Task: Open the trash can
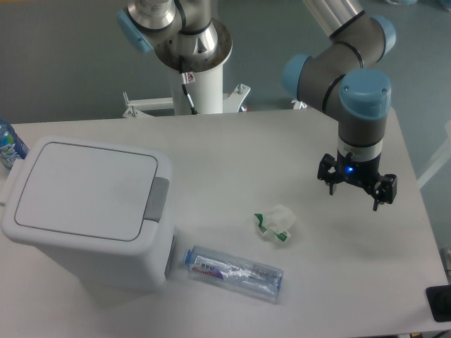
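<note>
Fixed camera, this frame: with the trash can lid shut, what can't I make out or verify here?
- Trash can: inside hidden by the closed lid; rear hinge side not visible from this angle.
- Bottle: mostly cut off by the left edge.
- Dark object: cut off by the right edge, unidentifiable.
- Clear packet: label print too small to read.
- Gripper: fingers spread, tips small and dark.

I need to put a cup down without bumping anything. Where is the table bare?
Bare tabletop lies between the large white plastic trash can and the open black claw, behind the crumpled white-green wrapper. The front right corner is free too. It is crowded in front, where the clear plastic packet lies beside the can.
</note>
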### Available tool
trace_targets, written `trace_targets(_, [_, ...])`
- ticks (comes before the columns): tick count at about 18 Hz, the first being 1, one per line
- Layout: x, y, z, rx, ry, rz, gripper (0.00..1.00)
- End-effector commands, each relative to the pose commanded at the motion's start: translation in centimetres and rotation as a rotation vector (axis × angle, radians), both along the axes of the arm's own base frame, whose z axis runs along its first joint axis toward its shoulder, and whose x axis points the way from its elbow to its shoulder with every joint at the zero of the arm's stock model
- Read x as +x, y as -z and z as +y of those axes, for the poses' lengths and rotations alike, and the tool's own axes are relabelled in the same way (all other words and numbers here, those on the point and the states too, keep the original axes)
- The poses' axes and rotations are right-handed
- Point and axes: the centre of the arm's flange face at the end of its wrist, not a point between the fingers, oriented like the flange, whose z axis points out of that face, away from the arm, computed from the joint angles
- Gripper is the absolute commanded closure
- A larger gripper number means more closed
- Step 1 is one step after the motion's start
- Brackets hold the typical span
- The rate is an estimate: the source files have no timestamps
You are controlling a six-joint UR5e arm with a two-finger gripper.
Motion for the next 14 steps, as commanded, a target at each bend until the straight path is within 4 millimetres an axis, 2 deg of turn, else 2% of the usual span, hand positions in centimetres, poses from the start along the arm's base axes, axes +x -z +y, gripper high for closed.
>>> trace_targets(4, [-0.14,0.05,-0.23,0.002,-0.001,-0.001,0.00])
trace_targets(9, [0.09,-0.60,0.41,0.006,0.009,0.012,0.00])
trace_targets(14, [-0.11,0.04,-0.24,0.031,-0.040,-0.010,0.00])
